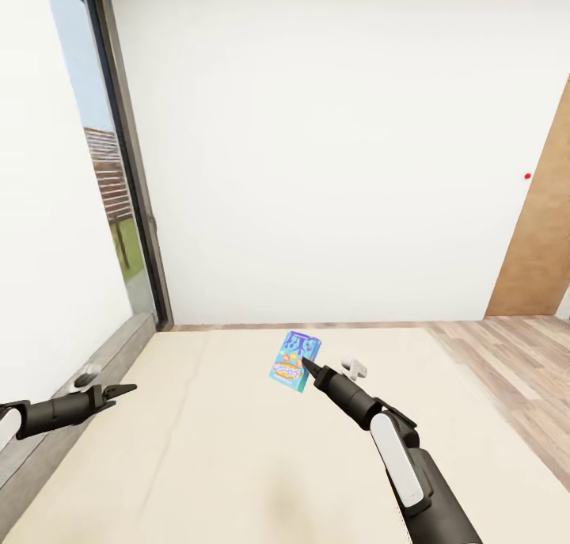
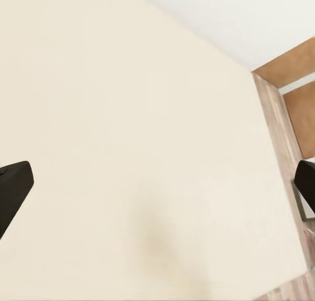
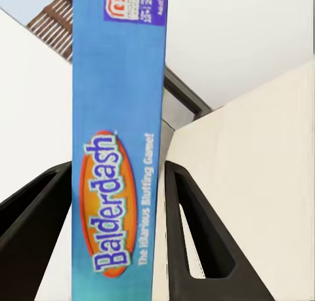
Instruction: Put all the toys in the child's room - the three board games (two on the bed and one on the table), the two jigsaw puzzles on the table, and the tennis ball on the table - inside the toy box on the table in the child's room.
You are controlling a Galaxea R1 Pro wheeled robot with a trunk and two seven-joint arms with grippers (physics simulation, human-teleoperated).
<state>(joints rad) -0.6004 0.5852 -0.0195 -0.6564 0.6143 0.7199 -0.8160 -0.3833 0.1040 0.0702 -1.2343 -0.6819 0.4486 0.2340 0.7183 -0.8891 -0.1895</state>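
The smaller blue board game [image 1: 294, 360], lettered "Balderdash" [image 3: 118, 150], hangs above the beige rug [image 1: 198, 457]. My right gripper [image 1: 309, 368] is shut on it, one dark finger [image 3: 197, 235] on each side of the box's narrow edge. My left gripper [image 1: 123, 388] is open over the rug's left side, holding nothing. In the left wrist view its fingertips [image 2: 13, 186] stand far apart above the bare rug [image 2: 131, 117]. The other board games, the jigsaw puzzles, the tennis ball, the toy box and the table are out of view.
A low grey ledge [image 1: 55, 441] runs along the rug's left edge, under a tall window [image 1: 107, 188]. A white wall [image 1: 332, 148] stands behind the rug. Wood floor [image 1: 514, 362] and a brown door [image 1: 542, 235] lie to the right.
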